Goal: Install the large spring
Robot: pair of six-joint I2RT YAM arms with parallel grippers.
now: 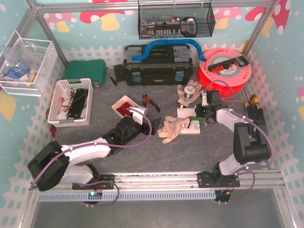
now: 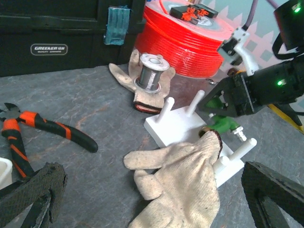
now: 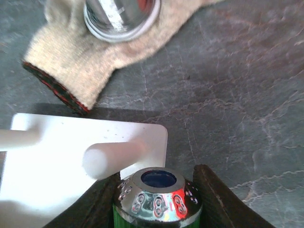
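Note:
My right gripper (image 3: 159,190) is shut on a green spring part with a chrome cap (image 3: 159,194), and holds it just beside a white peg (image 3: 111,159) of the white peg base (image 3: 71,137). From above, the right gripper (image 1: 204,114) holds the green part (image 1: 197,112) over the base (image 1: 190,127). The left wrist view shows the green part (image 2: 223,124) at the base (image 2: 173,124). My left gripper (image 2: 152,209) is open over a beige glove (image 2: 183,178), its dark fingers (image 2: 33,194) on either side. It also shows from above (image 1: 137,118).
A second glove (image 1: 185,97) carries a metal spool (image 1: 191,88) behind the base. Orange-handled pliers (image 2: 42,126) lie to the left. A small white tray of red parts (image 1: 124,105), a white basket (image 1: 71,102), a black toolbox (image 1: 156,69) and a red filament reel (image 1: 223,71) stand around.

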